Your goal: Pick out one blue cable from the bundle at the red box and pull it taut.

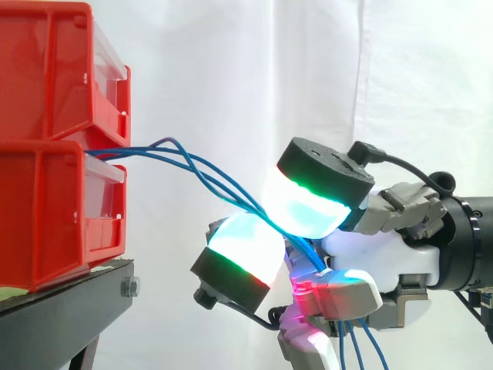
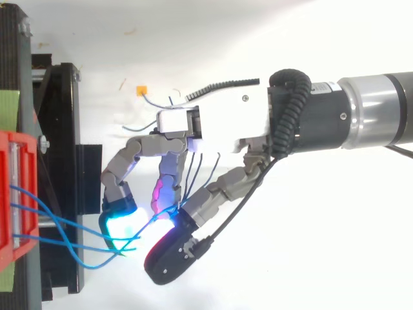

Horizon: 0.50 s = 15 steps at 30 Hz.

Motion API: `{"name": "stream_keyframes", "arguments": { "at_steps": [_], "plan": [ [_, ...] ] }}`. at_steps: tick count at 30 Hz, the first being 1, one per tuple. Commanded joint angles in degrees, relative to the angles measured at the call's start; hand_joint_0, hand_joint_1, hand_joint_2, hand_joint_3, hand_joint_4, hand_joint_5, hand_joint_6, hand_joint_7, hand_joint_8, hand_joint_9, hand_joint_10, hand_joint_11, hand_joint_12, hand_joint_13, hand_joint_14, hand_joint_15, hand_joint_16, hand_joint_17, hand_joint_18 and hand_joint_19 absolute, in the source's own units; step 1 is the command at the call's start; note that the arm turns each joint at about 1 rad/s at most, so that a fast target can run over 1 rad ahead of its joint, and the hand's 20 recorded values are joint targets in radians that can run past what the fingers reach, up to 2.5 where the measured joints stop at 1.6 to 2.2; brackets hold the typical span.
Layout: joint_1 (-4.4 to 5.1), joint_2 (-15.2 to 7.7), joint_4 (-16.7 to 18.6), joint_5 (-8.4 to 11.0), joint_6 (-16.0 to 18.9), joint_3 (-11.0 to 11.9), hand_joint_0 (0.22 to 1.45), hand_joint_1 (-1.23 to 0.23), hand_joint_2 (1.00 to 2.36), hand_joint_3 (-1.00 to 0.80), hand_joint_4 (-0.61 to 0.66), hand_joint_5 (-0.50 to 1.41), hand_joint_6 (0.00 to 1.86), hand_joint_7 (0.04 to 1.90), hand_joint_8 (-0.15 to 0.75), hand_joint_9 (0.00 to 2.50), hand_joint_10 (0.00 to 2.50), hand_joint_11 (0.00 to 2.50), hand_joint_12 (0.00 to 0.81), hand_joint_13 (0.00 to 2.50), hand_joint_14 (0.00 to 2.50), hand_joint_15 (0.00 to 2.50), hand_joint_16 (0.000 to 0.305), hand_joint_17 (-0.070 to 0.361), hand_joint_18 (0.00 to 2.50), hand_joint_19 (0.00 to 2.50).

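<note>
Side view: blue cables (image 1: 231,193) run from between the stacked red bins (image 1: 46,208) on the black stand (image 1: 69,308), sloping down to the right into the robot hand (image 1: 370,254). Its glowing fingers (image 1: 304,204) are curled and pinch several strands between their pads, and loose ends hang below.

Top view: the hand (image 2: 219,123) reaches left, fingers (image 2: 122,223) closed on the cables (image 2: 64,221), which sag from the red bin (image 2: 8,194).
</note>
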Motion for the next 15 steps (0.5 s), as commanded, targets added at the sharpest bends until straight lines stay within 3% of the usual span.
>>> {"name": "stream_keyframes", "arguments": {
  "at_steps": [1, 4, 8, 12, 15],
  "plan": [
    [0.03, 0.0, 0.0, 0.00, 0.0, 0.1, 0.69, -0.83, 1.00, -0.50, -0.05, -0.12, 0.93, 1.07, 0.305, 1.41, 0.03, 0.99, 0.370, 1.14, 0.02, 0.61, 0.050, 0.113, 0.99, 0.58],
    [0.03, 0.0, 0.0, 0.00, 0.0, 0.0, 0.61, -0.78, 1.00, -0.50, 0.04, -0.12, 0.92, 0.99, 0.302, 1.42, 0.03, 0.98, 0.370, 1.15, 0.02, 0.61, 0.050, 0.113, 1.00, 0.59],
    [0.03, 0.0, 0.0, 0.00, 0.0, 0.0, 0.50, -0.74, 1.00, -0.50, 0.06, -0.11, 0.92, 0.91, 0.316, 1.45, 0.03, 0.97, 0.393, 1.18, 0.02, 0.59, 0.055, 0.123, 1.06, 0.57],
    [0.03, 0.0, 0.0, 0.00, 0.0, 0.0, 0.48, -0.74, 1.00, -0.50, 0.07, -0.11, 0.92, 0.89, 0.327, 1.46, 0.02, 0.95, 0.394, 1.19, 0.02, 0.60, 0.056, 0.126, 1.07, 0.57],
    [0.03, 0.0, 0.0, 0.00, 0.0, 0.0, 0.52, -0.74, 1.00, -0.50, 0.06, -0.10, 0.90, 0.99, 0.313, 1.46, 0.03, 0.95, 0.382, 1.18, 0.02, 0.61, 0.053, 0.119, 1.05, 0.58]
  ]
}}
